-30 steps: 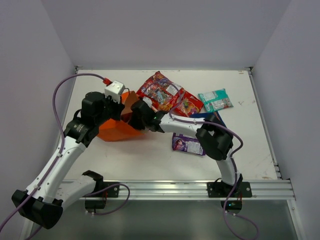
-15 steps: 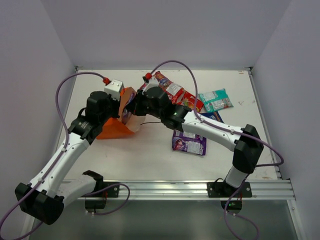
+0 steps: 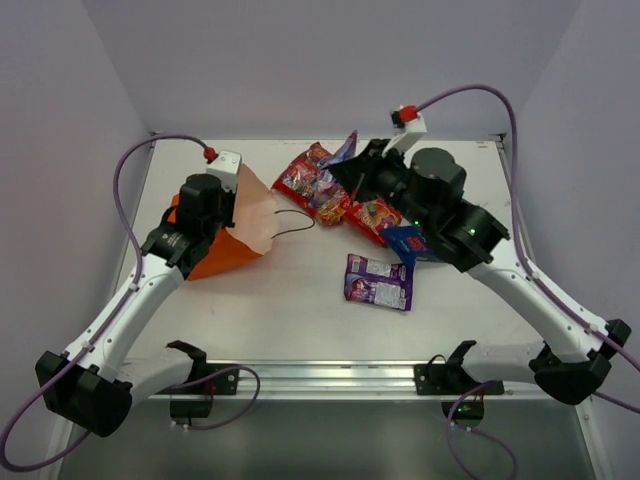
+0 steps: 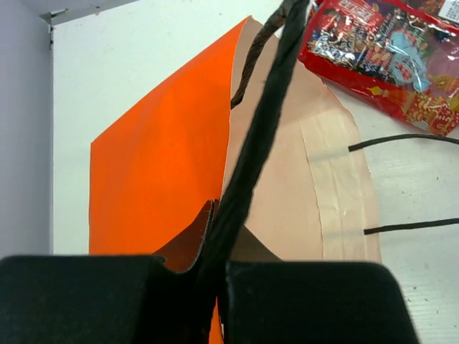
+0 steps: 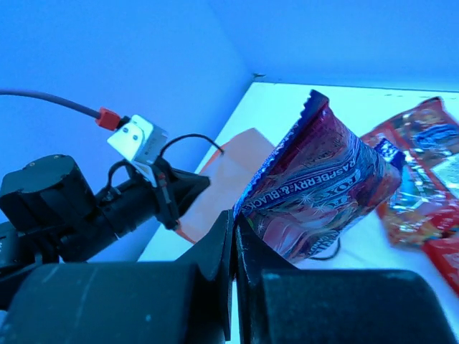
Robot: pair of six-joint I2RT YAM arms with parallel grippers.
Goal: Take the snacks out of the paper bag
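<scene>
The orange paper bag (image 3: 212, 257) lies at the left with its pale inside (image 3: 256, 218) facing right. It also shows in the left wrist view (image 4: 158, 165). My left gripper (image 3: 226, 203) is shut on the bag's dark cord handle (image 4: 267, 107) and rim. My right gripper (image 3: 352, 168) is shut on a purple snack packet (image 3: 345, 151) and holds it in the air right of the bag; the packet is in the middle of the right wrist view (image 5: 323, 186). Red packets (image 3: 316, 186), a dark blue one (image 3: 408, 241) and a second purple one (image 3: 378, 282) lie on the table. The teal packet is hidden.
The white table (image 3: 300, 310) is walled at the back and sides, with a metal rail (image 3: 330, 375) along the near edge. The right arm (image 3: 470, 230) reaches over the packets at the back right. A loose cord handle (image 3: 292, 222) trails from the bag's mouth.
My right gripper has come out of the bag's mouth and swung up and to the right, carrying the purple packet. The bag's mouth has settled open towards the right.
</scene>
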